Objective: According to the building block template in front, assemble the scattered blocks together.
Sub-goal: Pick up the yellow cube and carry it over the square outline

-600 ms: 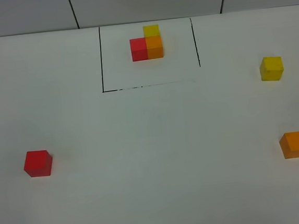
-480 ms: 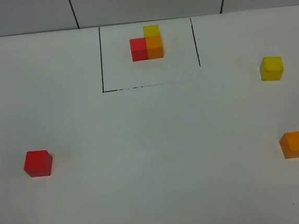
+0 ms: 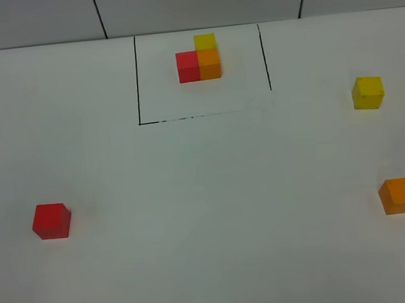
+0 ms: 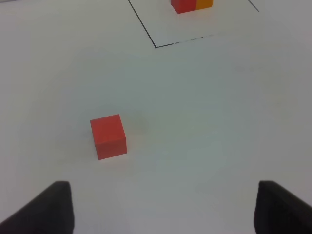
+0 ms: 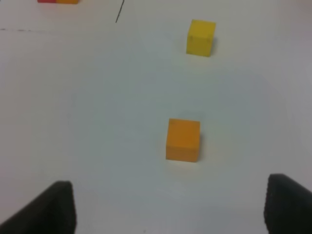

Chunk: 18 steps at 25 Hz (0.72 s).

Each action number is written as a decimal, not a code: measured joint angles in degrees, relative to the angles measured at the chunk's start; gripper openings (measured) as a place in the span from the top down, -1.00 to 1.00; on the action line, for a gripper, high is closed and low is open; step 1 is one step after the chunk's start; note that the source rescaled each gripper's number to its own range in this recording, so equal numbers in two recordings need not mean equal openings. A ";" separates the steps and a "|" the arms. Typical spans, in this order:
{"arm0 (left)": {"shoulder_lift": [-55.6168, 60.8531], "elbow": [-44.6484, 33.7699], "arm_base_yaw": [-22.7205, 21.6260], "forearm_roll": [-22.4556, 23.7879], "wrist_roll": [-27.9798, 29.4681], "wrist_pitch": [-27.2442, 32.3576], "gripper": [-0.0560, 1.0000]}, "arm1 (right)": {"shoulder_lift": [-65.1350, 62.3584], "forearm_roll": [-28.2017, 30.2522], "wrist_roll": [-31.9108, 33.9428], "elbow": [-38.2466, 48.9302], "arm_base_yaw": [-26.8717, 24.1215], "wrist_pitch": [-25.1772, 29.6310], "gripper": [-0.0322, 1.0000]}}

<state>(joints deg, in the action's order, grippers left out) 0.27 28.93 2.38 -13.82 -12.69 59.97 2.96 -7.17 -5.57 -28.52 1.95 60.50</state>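
**A:** Where is the template?

**B:** The template (image 3: 198, 57) sits at the far middle of the table (image 3: 212, 179), inside a thin black frame (image 3: 137, 86) and nearer that frame's far side. Its red and orange cubes stand side by side, touching. The yellow one is joined behind the orange.

**A:** And the loose cubes?

**B:** All three lie well apart from each other, outside the frame. The red cube (image 3: 51, 221) is on the near left. The yellow cube (image 3: 367, 92) is on the right, about level with the frame's near line. The orange cube (image 3: 399, 195) is nearer than the yellow, close to the right edge of the high view.

**A:** The grippers?

**B:** The left gripper (image 4: 163, 209) is spread wide and holds nothing. Its two dark fingers (image 4: 46, 209) stand well apart. The red cube lies flat on the table ahead of it, apart from both fingers.

**A:** And the other?

**B:** The right gripper (image 5: 170, 212) is spread wide too, and empty. The orange cube lies ahead of it, roughly in line with the gap. The yellow cube is farther on.
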 joint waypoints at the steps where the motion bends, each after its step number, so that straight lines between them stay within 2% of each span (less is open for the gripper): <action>1: 0.00 0.00 0.00 0.00 0.00 0.00 -0.43 | 0.00 0.00 0.00 0.00 0.00 0.00 -0.38; 7: 0.00 0.00 0.00 0.00 0.00 0.00 -0.43 | 0.15 -0.07 0.05 0.00 0.00 -0.06 -0.42; 13: 0.00 0.00 0.00 0.00 0.00 0.00 -0.43 | 11.77 -0.39 -0.08 -4.71 0.00 -1.59 -0.82; 15: 0.00 0.00 0.00 0.00 0.00 0.00 -0.43 | 18.83 -0.46 -0.29 -6.33 0.00 -3.98 -0.92; 18: 0.00 0.00 0.00 0.00 0.00 0.00 -0.43 | 30.48 -0.35 -0.70 -8.94 0.00 -10.14 -0.98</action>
<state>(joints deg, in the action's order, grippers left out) 0.27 28.93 2.38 -13.82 -12.69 59.97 33.44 -7.51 -6.27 -37.46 1.95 50.36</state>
